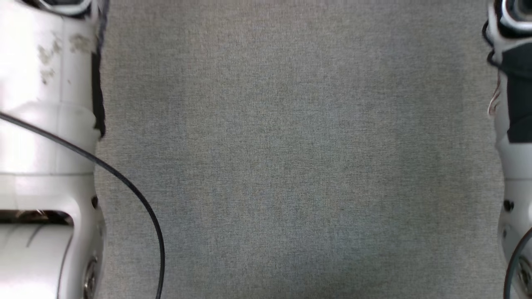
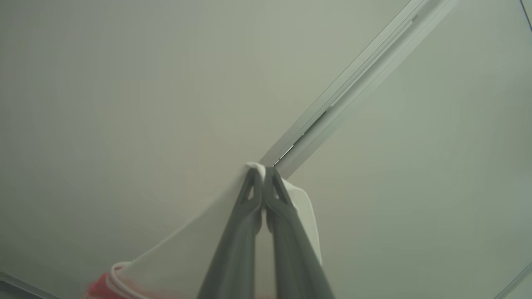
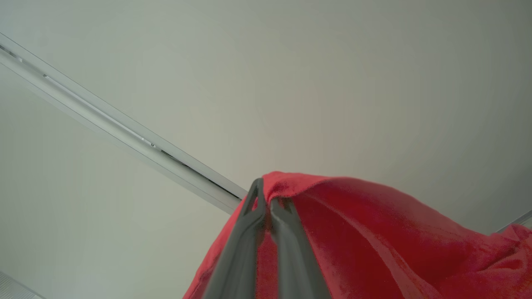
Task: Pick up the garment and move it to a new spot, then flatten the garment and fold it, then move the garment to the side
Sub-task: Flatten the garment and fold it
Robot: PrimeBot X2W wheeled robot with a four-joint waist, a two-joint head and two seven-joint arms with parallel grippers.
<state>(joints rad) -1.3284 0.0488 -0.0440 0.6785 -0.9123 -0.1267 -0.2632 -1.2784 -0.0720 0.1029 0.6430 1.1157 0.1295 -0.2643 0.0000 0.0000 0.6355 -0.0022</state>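
Where both wrist views face a pale wall, we see the left gripper (image 2: pixel 263 174) clamped shut on the white edge of the red and white garment (image 3: pixel 374 241), cloth trailing toward 7 o'clock. The right gripper (image 3: pixel 266 197) pinches a red fold, cloth draping toward 4 o'clock. In the head view, the grey woven surface (image 1: pixel 291 145) lies between the pale left forearm (image 1: pixel 45 124) at 9 o'clock and the pale right forearm (image 1: pixel 515 174) at 3 o'clock.
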